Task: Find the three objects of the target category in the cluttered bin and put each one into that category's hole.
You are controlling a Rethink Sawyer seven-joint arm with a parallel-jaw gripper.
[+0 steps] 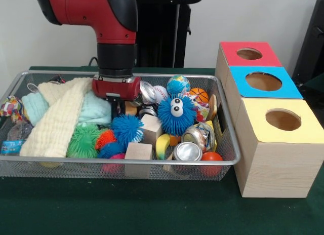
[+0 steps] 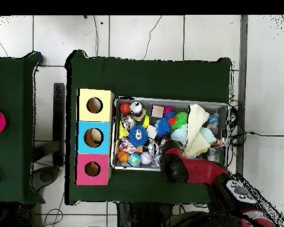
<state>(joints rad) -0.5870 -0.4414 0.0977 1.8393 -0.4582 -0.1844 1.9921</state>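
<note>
The red and black arm reaches down into the wire-mesh bin [image 1: 225, 159], and its pincer [image 1: 115, 102] hangs low over the middle of the clutter. It is set to close, but I cannot tell whether it has hold of anything.

Just left of it lie a folded mint-green towel [image 1: 96, 111] and a long cream knitted cloth [image 1: 58, 118]. Near its right side sit a crumpled silver can [image 1: 148, 91] and a pale wooden cube [image 1: 151, 127], with a spiky blue rubber ball [image 1: 127, 128] just in front. Farther right sits a fuzzy blue ball with googly eyes [image 1: 176, 113], then a small globe ball [image 1: 178, 84], a white baseball [image 1: 160, 92] and a little orange basketball [image 1: 200, 95].

Just to the right of the bin stand three wooden boxes: the red-topped hole box [image 1: 250, 53] far, the blue-topped hole box [image 1: 263, 81] in the middle, the yellow-topped hole box [image 1: 282, 119] near.

The target category is not shown. To do this step well, I judge the arm should pick one loose, uncovered piece, close on it squarely, and lift straight up, clear of the cloths.
</note>
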